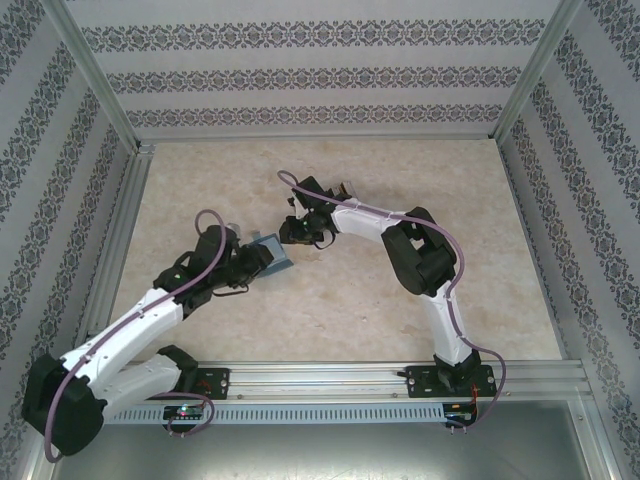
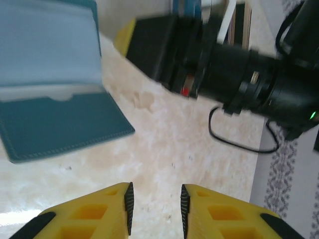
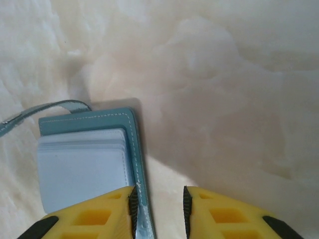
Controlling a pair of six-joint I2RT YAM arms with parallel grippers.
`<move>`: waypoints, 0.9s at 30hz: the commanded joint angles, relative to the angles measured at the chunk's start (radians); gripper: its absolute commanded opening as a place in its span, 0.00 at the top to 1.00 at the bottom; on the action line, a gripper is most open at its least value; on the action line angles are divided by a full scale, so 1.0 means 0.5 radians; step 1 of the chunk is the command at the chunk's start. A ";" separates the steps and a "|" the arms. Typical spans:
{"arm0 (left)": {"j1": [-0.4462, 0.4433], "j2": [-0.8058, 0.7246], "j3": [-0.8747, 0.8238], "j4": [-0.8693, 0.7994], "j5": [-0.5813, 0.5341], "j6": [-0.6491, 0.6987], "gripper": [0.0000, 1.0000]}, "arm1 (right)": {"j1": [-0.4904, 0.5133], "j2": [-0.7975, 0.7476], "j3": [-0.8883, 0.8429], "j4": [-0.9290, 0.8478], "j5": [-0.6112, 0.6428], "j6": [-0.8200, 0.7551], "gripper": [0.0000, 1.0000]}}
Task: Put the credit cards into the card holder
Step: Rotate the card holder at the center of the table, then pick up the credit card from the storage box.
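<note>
Yellow, black-padded fingers of the left gripper (image 2: 157,199) sit nearest in the left wrist view: parted a moderate way, nothing between them, bare pale marbled tabletop (image 2: 164,144) showing through the gap. Just beyond and to one side lies the card holder (image 2: 55,119), a teal-blue folding wallet with stitched edges, opened flat on the table, its paler blue inner leaf raised toward the far side. Black body of the right arm's wrist (image 2: 234,69) crosses the upper part of that view, and behind it stand some thin white and dark upright edges (image 2: 234,20), too blurred to identify. Right wrist view: right gripper (image 3: 159,199) likewise partly open, table visible between the jaws. The wallet's stitched teal edge runs down into the gap against one ribbed pad (image 3: 132,204), not pinched by both. A stack of light blue leaves sits inside the teal cover, and a thin strap (image 3: 35,113) trails off its corner. From above, both grippers meet near the table's middle, wallet between them, the left one on the near side and the right one on the far side.
</note>
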 commanded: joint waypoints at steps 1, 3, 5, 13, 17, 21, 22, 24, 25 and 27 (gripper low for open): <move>0.121 0.088 0.019 -0.241 0.077 0.142 0.70 | 0.010 -0.016 0.050 -0.086 0.042 -0.063 0.67; 0.160 0.180 0.001 -0.188 0.135 0.165 0.73 | 0.010 -0.053 0.048 -0.102 0.039 -0.073 0.67; 0.181 0.263 -0.020 -0.108 0.156 0.180 0.77 | 0.011 -0.100 0.048 -0.122 0.033 -0.085 0.67; 0.204 0.485 -0.126 0.129 0.135 0.221 0.86 | -0.046 -0.364 0.033 -0.211 0.056 -0.147 0.66; 0.204 0.498 -0.139 0.114 0.040 0.274 0.88 | -0.139 -0.504 -0.002 -0.244 0.115 -0.150 0.66; 0.203 0.528 -0.178 0.182 0.047 0.275 0.88 | -0.242 -0.588 -0.032 -0.254 0.194 -0.170 0.66; 0.203 0.551 -0.192 0.216 0.067 0.269 0.88 | -0.265 -0.584 -0.019 -0.272 0.214 -0.180 0.66; 0.202 0.595 -0.210 0.273 0.104 0.255 0.88 | -0.299 -0.550 0.035 -0.349 0.264 -0.218 0.65; 0.202 0.621 -0.217 0.302 0.126 0.249 0.88 | -0.303 -0.523 0.075 -0.405 0.319 -0.257 0.65; 0.203 0.656 -0.226 0.346 0.165 0.239 0.88 | -0.296 -0.457 0.172 -0.547 0.478 -0.350 0.65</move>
